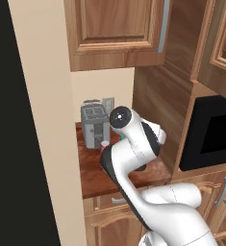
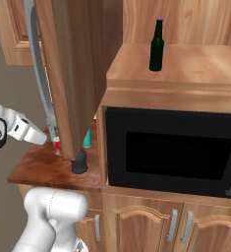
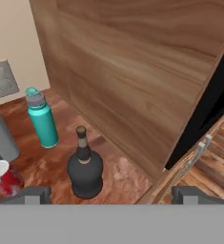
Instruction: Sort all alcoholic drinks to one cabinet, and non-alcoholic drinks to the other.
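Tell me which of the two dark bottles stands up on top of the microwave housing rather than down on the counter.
The slim dark-green bottle with the purple cap. The squat black round-bodied bottle stands on the counter near the teal bottle.

Upright black bottle [image 3: 85,167], teal bottle [image 3: 42,119], red can [image 3: 4,177] on counter [image 3: 118,174]

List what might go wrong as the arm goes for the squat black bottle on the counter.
The squat black bottle has a thin neck, so the open pincer might tip it. The red can and teal bottle stand close beside it and could get knocked. The wooden side panel crowds the approach.
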Available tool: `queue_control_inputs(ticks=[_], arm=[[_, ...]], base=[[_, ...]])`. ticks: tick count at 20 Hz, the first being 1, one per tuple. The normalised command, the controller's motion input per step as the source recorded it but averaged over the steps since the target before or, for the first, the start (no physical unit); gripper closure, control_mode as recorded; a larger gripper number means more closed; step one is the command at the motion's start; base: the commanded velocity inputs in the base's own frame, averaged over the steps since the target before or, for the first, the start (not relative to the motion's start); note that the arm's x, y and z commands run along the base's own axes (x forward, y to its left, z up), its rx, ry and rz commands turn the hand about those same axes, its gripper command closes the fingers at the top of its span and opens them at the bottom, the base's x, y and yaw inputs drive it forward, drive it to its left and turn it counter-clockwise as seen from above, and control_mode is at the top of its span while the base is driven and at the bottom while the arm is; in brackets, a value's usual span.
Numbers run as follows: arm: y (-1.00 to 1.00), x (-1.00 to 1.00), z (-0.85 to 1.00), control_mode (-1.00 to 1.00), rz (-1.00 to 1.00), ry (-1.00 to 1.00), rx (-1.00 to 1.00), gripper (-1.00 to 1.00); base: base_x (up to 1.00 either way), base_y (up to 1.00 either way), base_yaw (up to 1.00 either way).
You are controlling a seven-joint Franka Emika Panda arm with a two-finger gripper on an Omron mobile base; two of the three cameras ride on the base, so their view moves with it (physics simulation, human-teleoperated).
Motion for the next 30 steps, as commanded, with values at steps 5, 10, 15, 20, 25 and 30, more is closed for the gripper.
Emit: queue_control_inputs(ticks=[5, 10, 15, 20, 25, 30], arm=[[0.03, 0.39, -0.27, -1.0, -0.13, -0.01, -0.01, -1.0], [0.03, 0.27, -0.25, -1.0, -0.15, -0.04, -0.03, -1.0], [0.0, 0.17, -0.27, -1.0, -0.14, -0.02, -0.03, -1.0], [0.0, 0.08, -0.24, -1.0, -0.07, -0.05, -0.01, -1.0], [0.0, 0.12, -0.17, -1.0, -0.01, -0.07, 0.0, -1.0], [-0.01, 0.11, -0.17, -1.0, 0.0, -0.07, 0.0, -1.0]], base=[[0.0, 0.0, 0.0], [0.0, 0.0, 0.0], [0.0, 0.0, 0.0], [0.0, 0.0, 0.0], [0.0, 0.0, 0.0], [0.0, 0.0, 0.0]])
